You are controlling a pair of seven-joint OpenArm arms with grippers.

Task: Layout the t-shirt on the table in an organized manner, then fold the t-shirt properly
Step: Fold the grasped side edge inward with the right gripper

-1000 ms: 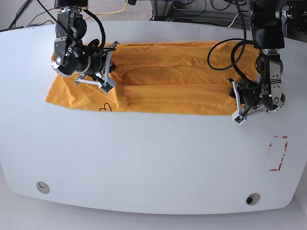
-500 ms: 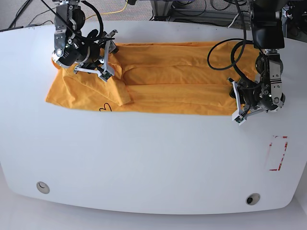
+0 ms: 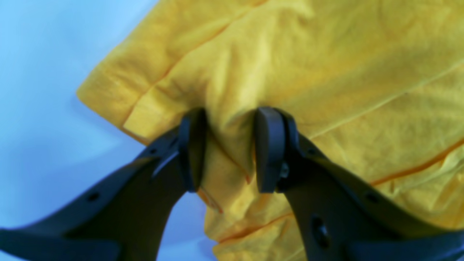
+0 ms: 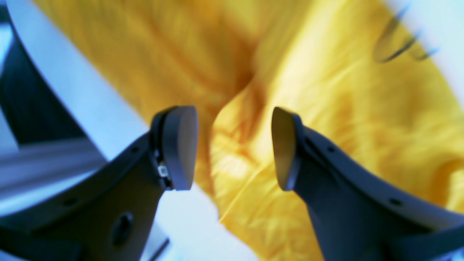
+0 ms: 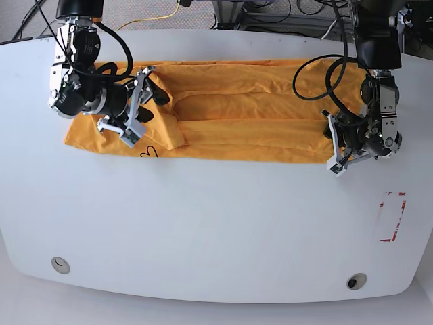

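The orange-yellow t-shirt (image 5: 243, 115) lies as a long folded band across the far half of the white table (image 5: 203, 223). Black script (image 5: 149, 152) peeks out at its near left edge. My left gripper (image 5: 331, 143) sits at the band's right end. In the left wrist view the left gripper (image 3: 230, 148) is shut on a bunched fold of the t-shirt (image 3: 326, 72) near its corner. My right gripper (image 5: 145, 103) hovers over the left end beside a turned-over flap. In the blurred right wrist view the right gripper (image 4: 233, 145) is open, with the t-shirt (image 4: 326, 108) below and nothing between its fingers.
A red-marked rectangle (image 5: 392, 217) lies near the table's right edge. Two round grommet holes (image 5: 60, 264) (image 5: 356, 280) sit near the front edge. Cables and equipment (image 5: 270, 20) crowd the floor beyond the far edge.
The right arm swung toward the far edge, then came back further left over the shirt's left end. A flap now lies flat there. The left arm has not moved.
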